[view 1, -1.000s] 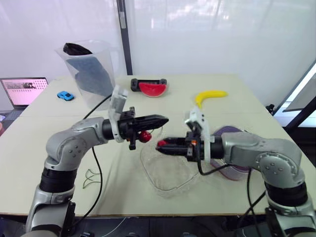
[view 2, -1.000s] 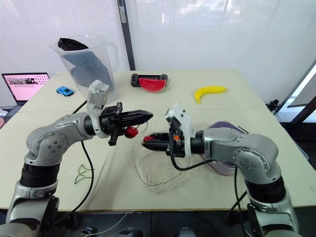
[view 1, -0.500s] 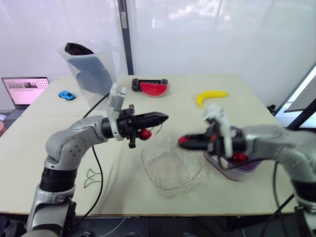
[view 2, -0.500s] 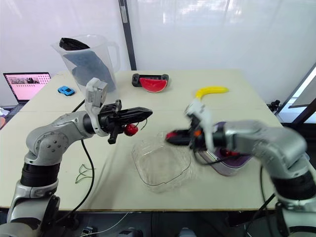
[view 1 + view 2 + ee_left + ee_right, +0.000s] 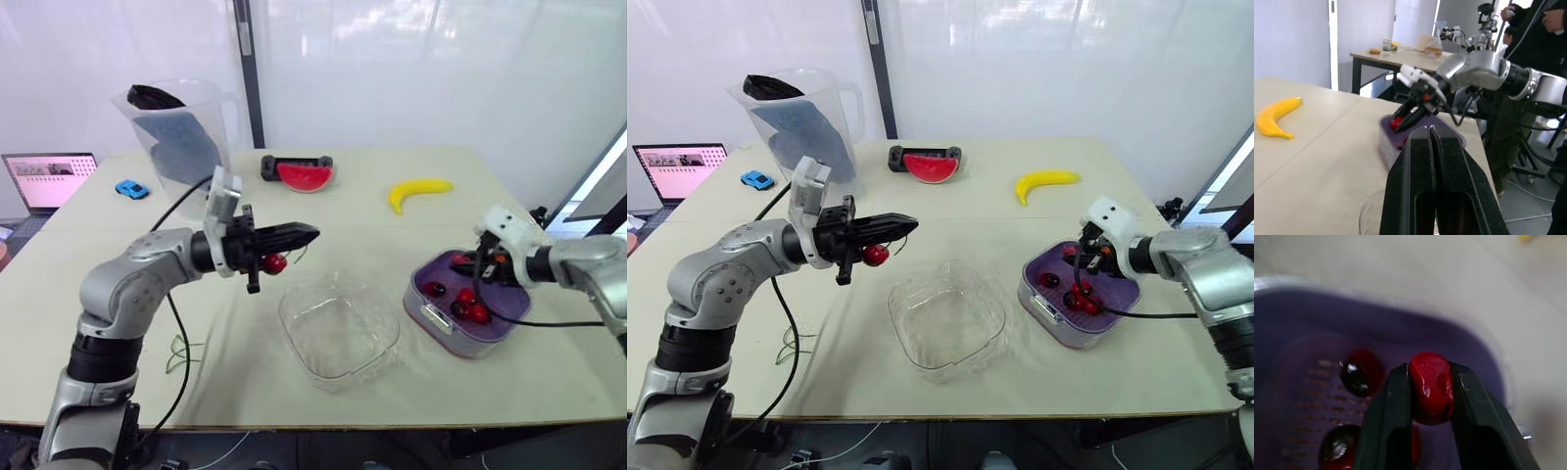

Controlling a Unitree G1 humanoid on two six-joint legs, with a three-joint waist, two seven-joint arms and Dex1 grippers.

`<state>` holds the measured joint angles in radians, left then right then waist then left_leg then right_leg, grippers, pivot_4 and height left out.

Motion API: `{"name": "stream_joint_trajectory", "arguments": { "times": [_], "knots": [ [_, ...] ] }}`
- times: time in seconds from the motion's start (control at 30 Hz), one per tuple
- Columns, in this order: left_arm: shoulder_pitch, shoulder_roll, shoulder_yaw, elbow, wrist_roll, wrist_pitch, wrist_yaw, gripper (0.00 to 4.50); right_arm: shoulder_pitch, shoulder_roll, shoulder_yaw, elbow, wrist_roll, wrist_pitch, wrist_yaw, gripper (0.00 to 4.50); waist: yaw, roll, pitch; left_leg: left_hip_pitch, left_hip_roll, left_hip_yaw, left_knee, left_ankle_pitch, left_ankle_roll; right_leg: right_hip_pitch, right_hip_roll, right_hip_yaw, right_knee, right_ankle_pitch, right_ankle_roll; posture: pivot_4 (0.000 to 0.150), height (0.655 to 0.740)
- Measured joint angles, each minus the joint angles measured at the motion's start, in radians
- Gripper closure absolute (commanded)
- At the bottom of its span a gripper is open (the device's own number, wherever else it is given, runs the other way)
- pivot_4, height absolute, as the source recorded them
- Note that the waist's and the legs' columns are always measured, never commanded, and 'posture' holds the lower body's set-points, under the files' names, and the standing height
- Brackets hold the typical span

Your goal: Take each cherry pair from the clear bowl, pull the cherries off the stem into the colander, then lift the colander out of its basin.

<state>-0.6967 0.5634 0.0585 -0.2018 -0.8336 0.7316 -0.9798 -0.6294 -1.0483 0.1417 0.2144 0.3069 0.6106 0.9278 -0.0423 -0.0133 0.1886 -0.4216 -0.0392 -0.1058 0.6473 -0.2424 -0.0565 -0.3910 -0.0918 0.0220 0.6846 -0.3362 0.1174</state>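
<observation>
The bowl point(image 5: 338, 328) sits nearest on the counter point(image 5: 245, 382), between the two arms, with no cherries visible in it. To its right, close by, the purple colander point(image 5: 443, 302) rests in its basin point(image 5: 438, 335). The two are hard to tell apart at the rim. Several loose cherries point(image 5: 468, 305) lie inside the colander.

The right hand point(image 5: 470, 266) hangs over the far side of the colander and points down into it. Its fingers point(image 5: 1393, 416) are clamped on a held cherry point(image 5: 1431, 387), one on each side, and no stem can be made out on it.

The left hand point(image 5: 312, 232) is raised above the counter behind the bowl's left edge. Its long fingers lie about level and point toward the robot's right. They are pressed together along their length. A hanging cherry point(image 5: 275, 262) dangles just below them, and its thin stem point(image 5: 299, 253) curves up toward the fingertips. The exact pinch point is hard to see.

Further back lie a banana point(image 5: 419, 190) and a watermelon slice point(image 5: 304, 175). A jug point(image 5: 179, 132), a blue toy car point(image 5: 129, 189) and a laptop point(image 5: 47, 180), cut off at the edge, stand at far left.
</observation>
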Motion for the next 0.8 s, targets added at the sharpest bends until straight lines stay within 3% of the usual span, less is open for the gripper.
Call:
{"name": "stream_joint_trajectory", "arguments": {
  "times": [0.17, 0.2, 0.53, 0.67, 0.8],
  "knots": [
    [0.0, -0.001, -0.001, -0.007, 0.008, -0.001, 0.003, 4.5, -0.002, 0.009, -0.02, -0.017, -0.008, 0.01, 0.032, 0.2, 0.001, 0.001, 0.0, 0.0, 0.0, 0.0, 0.0, 0.0, 0.0, 0.0, 0.0, 0.0, 0.0, 0.0, 0.0, 0.15, 0.74],
    [0.0, -0.002, -0.001, -0.007, 0.008, -0.001, 0.003, 4.5, -0.002, 0.008, -0.037, -0.031, 0.001, 0.024, 0.044, 0.09, 0.001, 0.001, 0.0, 0.0, 0.0, 0.0, 0.0, 0.0, 0.0, 0.0, 0.0, 0.0, 0.0, 0.0, 0.0, 0.15, 0.74],
    [-0.02, -0.068, -0.004, 0.005, 0.004, 0.009, 0.046, 4.5, -0.037, -0.026, -0.278, -0.253, 0.289, 0.271, 0.18, 0.09, 0.003, 0.001, 0.0, 0.0, 0.0, -0.001, 0.0, 0.0, 0.001, 0.001, 0.0, -0.001, 0.0, 0.0, 0.0, 0.15, 0.74],
    [-0.069, -0.137, 0.018, 0.009, -0.089, 0.068, 0.103, 4.5, -0.109, 0.149, -0.35, -0.434, 0.506, 0.405, 0.096, 0.09, -0.001, 0.0, 0.0, 0.0, 0.001, -0.003, 0.0, 0.0, 0.001, 0.002, 0.002, -0.002, 0.0, 0.0, 0.0, 0.15, 0.74],
    [-0.076, -0.158, 0.036, -0.009, -0.149, 0.108, 0.152, 4.5, -0.072, 0.348, -0.347, -0.554, 0.661, 0.483, -0.056, 0.09, 0.002, 0.0, 0.0, 0.0, 0.001, -0.003, 0.001, 0.0, 0.0, 0.001, 0.0, -0.002, 0.0, 0.0, 0.0, 0.15, 0.74]
  ]
}}
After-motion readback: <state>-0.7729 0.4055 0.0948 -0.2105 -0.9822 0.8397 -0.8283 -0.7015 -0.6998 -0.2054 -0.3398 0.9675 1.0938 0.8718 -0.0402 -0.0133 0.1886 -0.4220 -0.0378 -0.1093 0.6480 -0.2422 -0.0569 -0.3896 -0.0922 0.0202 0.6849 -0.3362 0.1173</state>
